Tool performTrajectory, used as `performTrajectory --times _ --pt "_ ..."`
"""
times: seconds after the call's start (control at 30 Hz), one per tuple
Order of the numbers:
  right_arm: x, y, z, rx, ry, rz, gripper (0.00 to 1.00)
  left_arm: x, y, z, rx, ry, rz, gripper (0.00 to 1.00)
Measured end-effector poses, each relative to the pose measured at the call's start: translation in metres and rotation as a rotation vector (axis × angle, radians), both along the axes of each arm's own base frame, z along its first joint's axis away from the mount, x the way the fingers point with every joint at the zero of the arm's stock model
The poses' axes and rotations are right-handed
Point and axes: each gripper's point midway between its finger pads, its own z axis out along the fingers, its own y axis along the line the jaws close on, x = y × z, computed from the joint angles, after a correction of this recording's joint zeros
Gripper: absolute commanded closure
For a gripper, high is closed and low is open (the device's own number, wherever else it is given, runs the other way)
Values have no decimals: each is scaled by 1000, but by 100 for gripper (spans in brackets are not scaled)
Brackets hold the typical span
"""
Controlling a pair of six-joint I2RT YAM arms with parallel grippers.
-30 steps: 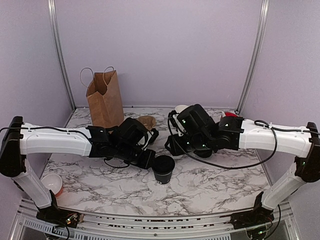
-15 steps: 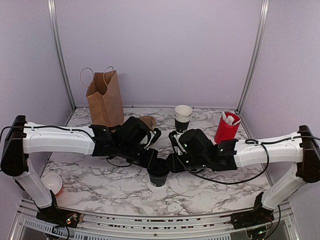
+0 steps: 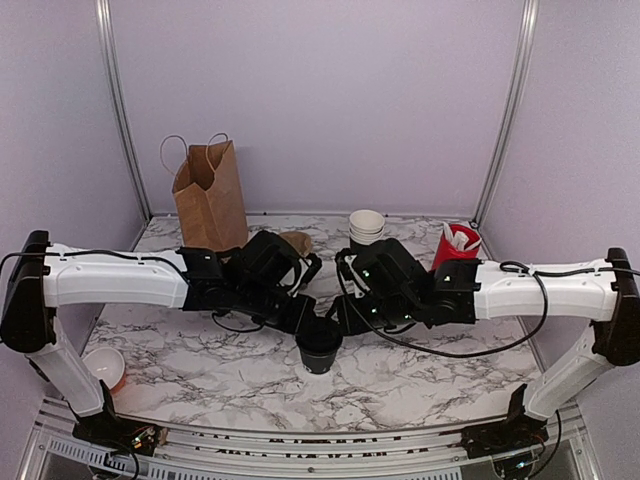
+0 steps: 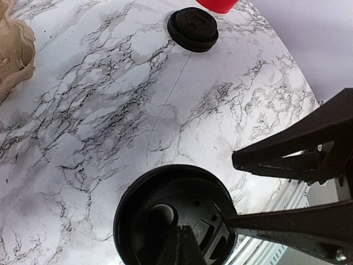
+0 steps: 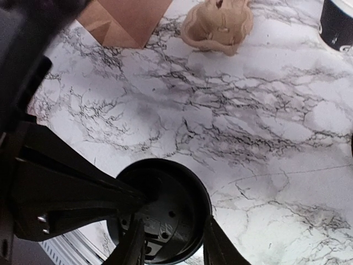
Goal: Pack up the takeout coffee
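The takeout coffee [image 3: 318,347] is a small black cup with a black lid, standing near the table's front centre. In the left wrist view the lid [image 4: 174,218] fills the lower middle. In the right wrist view the lid [image 5: 162,218] sits low at centre. My left gripper [image 3: 306,322] is shut, with its tips resting on the lid's top [image 4: 182,245]. My right gripper [image 3: 338,322] is open over the lid. One of its fingers [image 5: 131,245] lies over the lid and the other [image 5: 218,245] stands at the rim.
A brown paper bag [image 3: 210,195] stands open at the back left, with a crumpled brown paper piece [image 3: 295,243] beside it. A stack of lidless cups [image 3: 366,232] and a red cup [image 3: 453,252] stand at the back. A loose black lid [image 4: 193,28] lies near the red cup. A small bowl [image 3: 103,365] sits front left.
The right arm moved down a little over the cup, which now carries a lid. The cup shifted slightly toward the front. The left gripper stays at the cup.
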Motion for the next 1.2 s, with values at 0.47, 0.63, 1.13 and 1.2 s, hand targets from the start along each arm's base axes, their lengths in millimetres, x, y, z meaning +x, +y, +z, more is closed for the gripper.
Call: performTrajectory --times 0.47,0.63,1.13,1.2 --pt "-10 8 28 2 -61 28 62 -5 11 48 -89 -49 8 96" --pt "-15 13 -30 22 2 26 62 -14 12 -20 -59 23 4 97" --pt "-5 5 -15 -45 -15 9 60 -6 6 8 -46 -20 9 94" --pt "-2 7 0 -56 -35 16 60 -2 4 25 -57 -48 10 94"
